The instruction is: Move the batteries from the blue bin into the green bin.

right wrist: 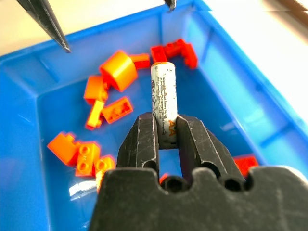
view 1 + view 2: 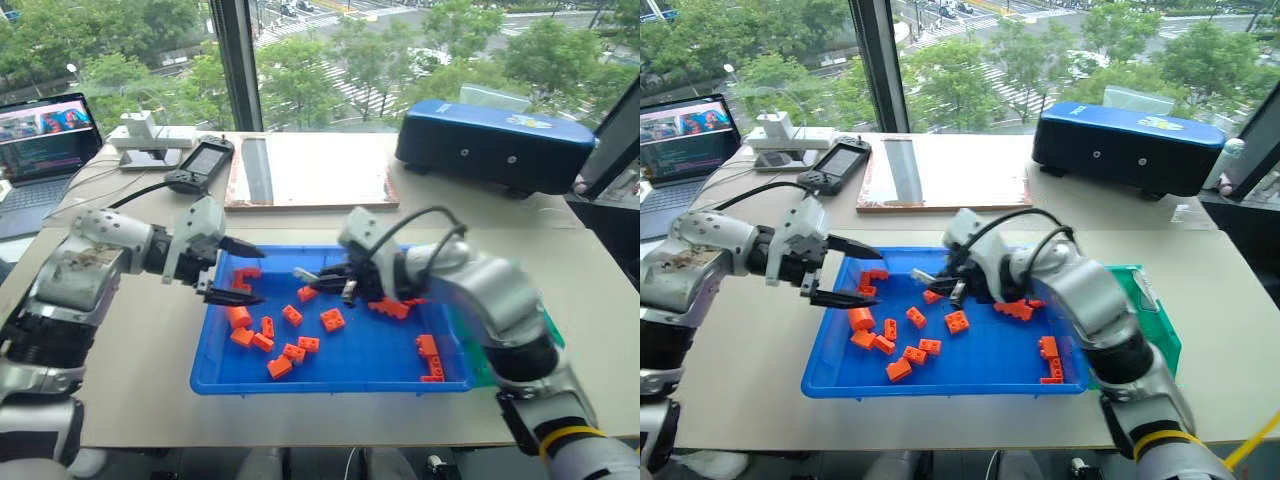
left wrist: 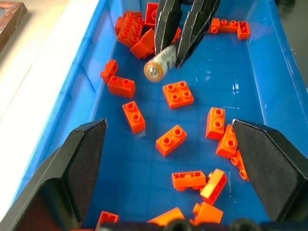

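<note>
Pinching a battery (image 1: 162,109) between its two black fingers, the right gripper (image 1: 162,137) hangs above the middle of the blue bin (image 2: 330,378), and the small silver cylinder sticks out past the fingertips toward the robot's left, clear of the bin floor. In the left wrist view the same battery shows end-on, its round metal cap facing the camera, clamped between the dark fingers above a scatter of orange bricks (image 3: 178,94). The left gripper (image 2: 238,272) hangs over the bin's left end with its fingers spread wide apart and nothing between them; its tips point toward the right gripper, near it but not touching. More orange bricks lie loose on the bin floor, a cluster at the left, a few in the middle and a small group in the near right corner. The green bin (image 2: 1155,315) stands just beside the blue bin's right end, partly hidden behind the right arm. The bins sit on a pale table (image 2: 150,350). Farther back on the table lie a flat board (image 2: 310,170), a dark-blue hard case (image 2: 495,145) at the right, a black handheld device (image 2: 200,163), a white power strip (image 2: 150,135), and an open laptop (image 2: 45,150) at the far left.
</note>
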